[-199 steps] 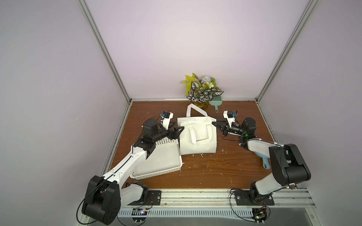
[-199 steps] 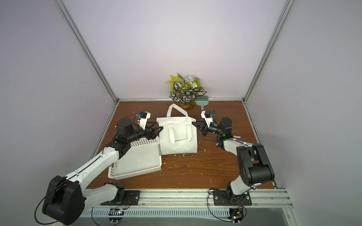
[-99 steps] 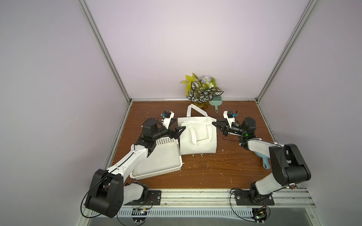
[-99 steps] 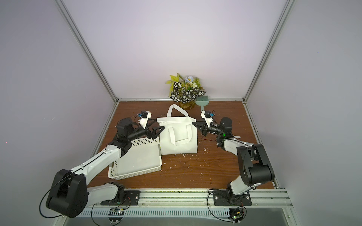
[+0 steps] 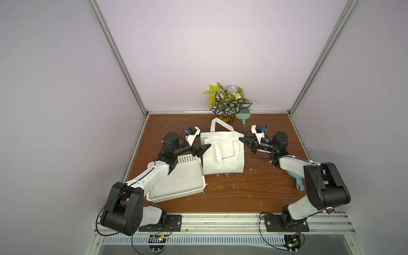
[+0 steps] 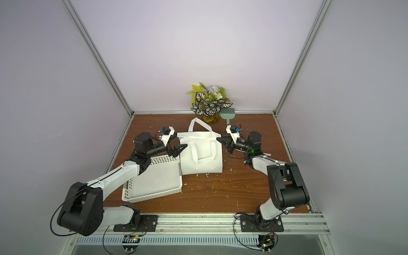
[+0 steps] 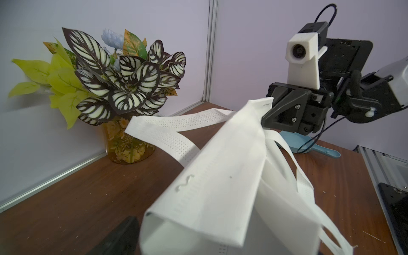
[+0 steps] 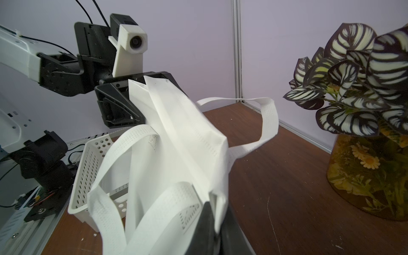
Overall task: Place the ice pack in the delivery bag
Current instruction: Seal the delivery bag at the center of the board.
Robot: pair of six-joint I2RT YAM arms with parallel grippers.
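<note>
One brown table (image 5: 242, 198) carries the collapsed white delivery bag (image 5: 223, 163) at its middle, with the perforated basket (image 5: 176, 183) just beside the bag's left edge and a potted plant (image 5: 227, 103) against the back wall. The right gripper (image 5: 241, 139) has its jaws pinched together on the bag's top corner on its side, holding that corner raised off the table. The left gripper (image 5: 203, 150) stands with its jaws apart around the opposite corner, though I cannot tell whether they touch the fabric.
</note>
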